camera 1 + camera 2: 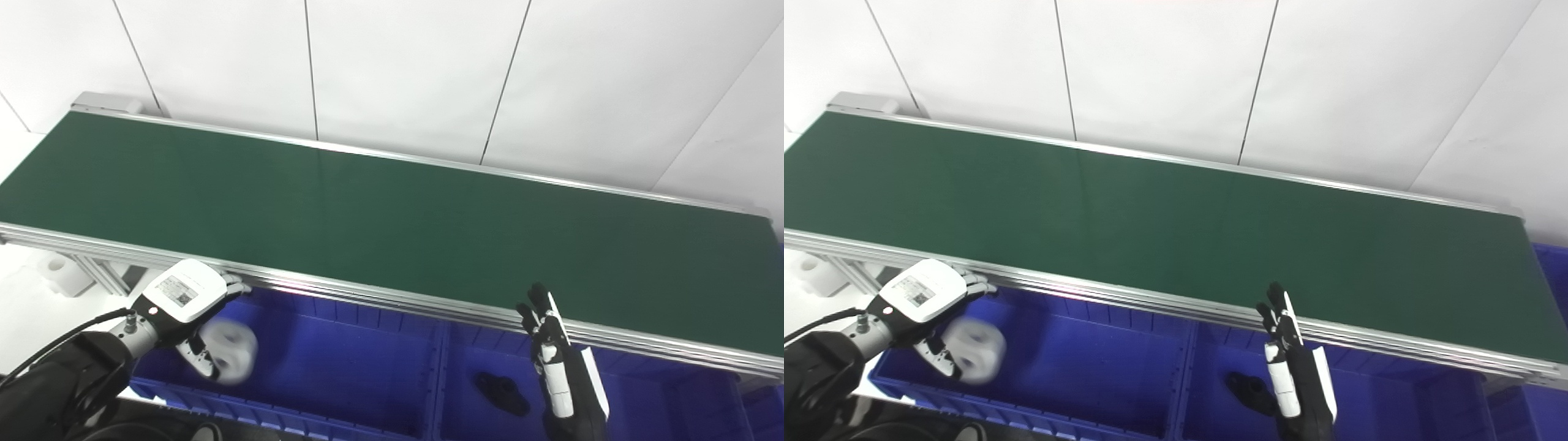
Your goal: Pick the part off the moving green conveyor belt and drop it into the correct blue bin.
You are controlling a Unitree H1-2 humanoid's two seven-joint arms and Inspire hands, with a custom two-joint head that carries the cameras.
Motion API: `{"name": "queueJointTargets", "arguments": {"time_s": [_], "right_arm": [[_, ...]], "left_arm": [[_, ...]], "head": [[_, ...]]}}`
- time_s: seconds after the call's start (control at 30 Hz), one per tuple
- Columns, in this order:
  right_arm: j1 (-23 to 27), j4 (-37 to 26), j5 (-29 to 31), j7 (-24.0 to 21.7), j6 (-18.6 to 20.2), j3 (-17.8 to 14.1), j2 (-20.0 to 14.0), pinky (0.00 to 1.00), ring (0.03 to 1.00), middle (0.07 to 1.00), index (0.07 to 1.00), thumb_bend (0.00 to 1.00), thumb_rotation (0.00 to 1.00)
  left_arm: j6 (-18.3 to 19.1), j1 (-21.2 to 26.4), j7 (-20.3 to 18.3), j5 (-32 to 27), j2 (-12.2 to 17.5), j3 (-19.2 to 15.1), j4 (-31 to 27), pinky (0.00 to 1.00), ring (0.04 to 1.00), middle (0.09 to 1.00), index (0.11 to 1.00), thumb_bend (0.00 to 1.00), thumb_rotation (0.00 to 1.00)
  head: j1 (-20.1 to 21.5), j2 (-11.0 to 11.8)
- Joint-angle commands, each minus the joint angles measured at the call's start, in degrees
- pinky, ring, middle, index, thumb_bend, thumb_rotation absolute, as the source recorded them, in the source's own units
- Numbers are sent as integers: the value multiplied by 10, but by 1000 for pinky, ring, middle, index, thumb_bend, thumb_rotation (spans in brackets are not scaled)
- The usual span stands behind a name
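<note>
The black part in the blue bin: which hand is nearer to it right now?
Right. The right hand stands just beside the black part, fingers straight. The left hand is far off over the other bin, next to a blurred white part.

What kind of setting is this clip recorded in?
Most likely a mock factory sorting station in a lab. A long green conveyor belt with aluminium rails runs past plain white wall panels, and blue bins sit below its near edge. One holds a black part; the left robot hand is over another.
</note>
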State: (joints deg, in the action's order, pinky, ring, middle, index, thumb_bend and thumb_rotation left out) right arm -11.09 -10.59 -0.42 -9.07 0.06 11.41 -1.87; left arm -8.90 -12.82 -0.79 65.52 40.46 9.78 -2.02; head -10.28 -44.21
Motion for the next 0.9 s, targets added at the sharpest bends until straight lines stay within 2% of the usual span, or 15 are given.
{"name": "queueJointTargets", "arguments": {"time_s": [0.0, 0.13, 0.2, 0.23, 0.27, 0.3, 0.37, 0.43, 0.5, 0.57, 0.63, 0.73, 0.8, 0.83, 0.87], "right_arm": [[8, -20, 5, 1, -1, -1, 5, 997, 962, 998, 1000, 820, 935], [6, -22, 6, 0, -2, -1, 5, 999, 958, 996, 1000, 823, 929], [5, -24, 12, -2, 0, -2, 5, 1000, 960, 998, 1000, 823, 922], [6, -24, 11, -2, 1, -2, 4, 1000, 961, 998, 1000, 823, 920], [6, -24, 9, -2, 2, -2, 3, 1000, 965, 999, 1000, 826, 928], [7, -24, 6, -1, 2, -2, 1, 1000, 966, 999, 1000, 826, 931], [10, -21, 0, -1, -1, -2, -2, 1000, 965, 1000, 1000, 819, 952], [13, -17, -2, -2, -5, -3, -5, 999, 965, 1000, 1000, 810, 963], [16, -11, -3, -1, -10, -4, -6, 1000, 964, 1000, 1000, 808, 965], [18, -8, -7, 1, -12, -3, -5, 1000, 960, 1000, 1000, 815, 969], [18, -9, -17, 6, -13, 1, -3, 998, 955, 999, 1000, 815, 975], [16, -6, -32, 14, -16, 7, 6, 1000, 955, 998, 1000, 836, 989], [14, 3, -41, 21, -23, 11, 13, 1000, 957, 997, 1000, 834, 970], [13, 6, -45, 24, -25, 13, 17, 1000, 958, 997, 1000, 825, 965], [12, 9, -50, 28, -26, 15, 22, 1000, 959, 997, 1000, 820, 962]], "left_arm": [[6, -6, 0, -4, 17, -6, -26, 1000, 968, 980, 938, 1000, 756], [6, -30, -50, -55, 21, -23, -101, 1000, 993, 998, 991, 1000, 740], [31, -47, -120, -112, 17, -36, -180, 1000, 999, 1000, 999, 1000, 724], [68, -52, -175, -192, 15, -38, -250, 1000, 1000, 1000, 1000, 1000, 720], [95, -55, -215, -249, 12, -41, -299, 1000, 1000, 1000, 1000, 1000, 782], [120, -58, -227, -363, 7, -47, -349, 1000, 1000, 1000, 1000, 1000, 803], [139, -65, -203, -553, -22, -62, -413, 1000, 1000, 1000, 1000, 957, 702], [116, -60, -159, -629, -65, -65, -433, 1000, 1000, 1000, 1000, 938, 654], [103, -52, -132, -645, -114, -64, -432, 1000, 1000, 1000, 1000, 934, 645], [90, -44, -106, -640, -181, -62, -407, 1000, 1000, 1000, 1000, 910, 633], [87, -35, -77, -609, -257, -59, -377, 999, 991, 980, 1000, 848, 660], [76, -25, -39, -548, -341, -53, -325, 1000, 981, 974, 1000, 759, 685], [68, -20, -11, -495, -384, -50, -270, 1000, 975, 980, 1000, 749, 757], [65, -18, 0, -478, -397, -50, -246, 996, 983, 990, 1000, 768, 806], [56, -16, 5, -478, -399, -51, -208, 993, 988, 995, 1000, 777, 832]], "head": [[-1, 0], [8, -2], [9, -3], [8, -5], [8, -5], [10, -6], [12, -7], [15, -8], [21, -8], [32, -11], [53, -15], [103, -18], [134, -19], [134, -19], [165, -20]]}}
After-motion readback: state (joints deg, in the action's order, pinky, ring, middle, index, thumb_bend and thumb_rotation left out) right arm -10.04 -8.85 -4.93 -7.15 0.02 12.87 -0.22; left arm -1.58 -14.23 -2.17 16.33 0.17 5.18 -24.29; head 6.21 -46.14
